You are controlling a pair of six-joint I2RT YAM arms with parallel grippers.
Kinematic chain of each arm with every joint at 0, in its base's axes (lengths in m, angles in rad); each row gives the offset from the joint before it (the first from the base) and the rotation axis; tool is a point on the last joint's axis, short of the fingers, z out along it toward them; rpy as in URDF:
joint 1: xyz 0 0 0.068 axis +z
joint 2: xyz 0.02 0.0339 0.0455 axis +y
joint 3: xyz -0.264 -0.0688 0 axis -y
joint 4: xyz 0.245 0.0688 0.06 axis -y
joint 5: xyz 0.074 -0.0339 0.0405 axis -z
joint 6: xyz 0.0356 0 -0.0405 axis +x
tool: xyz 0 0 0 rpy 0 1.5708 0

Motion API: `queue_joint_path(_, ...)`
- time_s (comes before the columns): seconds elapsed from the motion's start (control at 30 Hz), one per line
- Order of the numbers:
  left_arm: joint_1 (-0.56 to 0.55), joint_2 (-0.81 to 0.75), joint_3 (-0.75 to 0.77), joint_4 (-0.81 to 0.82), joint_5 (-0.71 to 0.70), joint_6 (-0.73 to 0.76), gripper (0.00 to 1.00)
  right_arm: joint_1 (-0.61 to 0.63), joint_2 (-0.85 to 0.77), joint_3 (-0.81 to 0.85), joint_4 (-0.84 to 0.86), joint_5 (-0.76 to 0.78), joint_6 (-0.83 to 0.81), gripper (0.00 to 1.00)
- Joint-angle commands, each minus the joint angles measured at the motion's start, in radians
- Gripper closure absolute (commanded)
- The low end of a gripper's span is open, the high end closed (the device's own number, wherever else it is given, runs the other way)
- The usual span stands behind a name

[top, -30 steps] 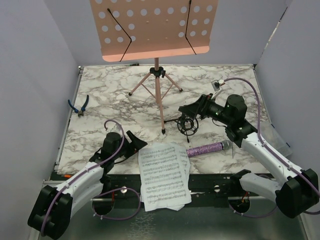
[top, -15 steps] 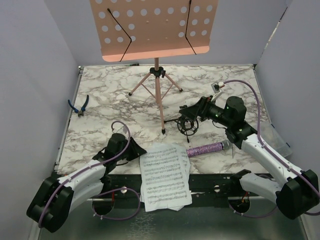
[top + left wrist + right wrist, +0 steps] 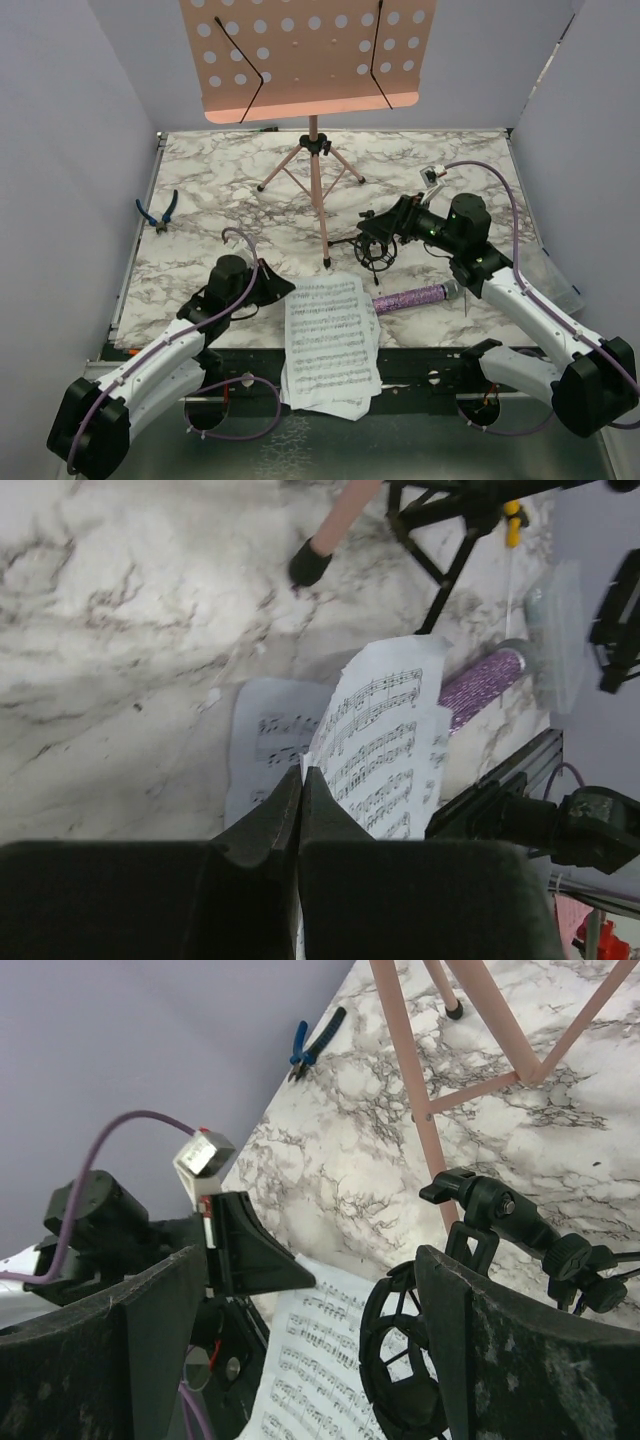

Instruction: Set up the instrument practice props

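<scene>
The pink perforated music stand point(image 3: 310, 60) stands upright at the back on its tripod legs point(image 3: 313, 180). White sheet-music pages point(image 3: 330, 340) lie at the near table edge. My left gripper point(image 3: 283, 290) is shut on the left edge of the top page point(image 3: 385, 750), which is raised off the page below. The glittery purple microphone point(image 3: 410, 297) lies flat to the right of the pages. My right gripper point(image 3: 378, 225) is open just above the small black tripod shock-mount point(image 3: 375, 250). In the right wrist view the mount point(image 3: 400, 1370) sits between the fingers, against the right one.
Blue-handled pliers point(image 3: 157, 211) lie at the table's left edge. A clear plastic case point(image 3: 555, 275) rests at the right edge. A yellow-handled screwdriver point(image 3: 512, 512) lies beyond the microphone. Purple walls close in on three sides.
My left gripper moved to the pages' left edge, shut on the top page and lifted it slightly. The right arm barely moved.
</scene>
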Motion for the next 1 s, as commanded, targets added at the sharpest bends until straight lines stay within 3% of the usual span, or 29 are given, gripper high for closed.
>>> queue_joint_path(0.0, -0.006, -0.037, 0.109, -0.021, -0.01, 0.102, 1.0, -0.004, 0.004, -0.006, 0.019, -0.017, -0.019, 0.1)
queue_joint_path(0.27, -0.005, -0.117, 0.218, -0.022, 0.036, 0.177, 1.0, -0.004, 0.036, -0.013, 0.125, -0.097, 0.012, 0.1)
queue_joint_path(0.67, -0.005, -0.298, 0.392, 0.007, -0.044, 0.22, 1.0, -0.005, -0.017, -0.04, 0.118, -0.064, -0.02, 0.08)
queue_joint_path(0.97, -0.005, -0.266, 0.474, 0.095, 0.079, 0.162, 1.0, -0.004, -0.058, -0.096, 0.276, -0.14, -0.041, 0.05)
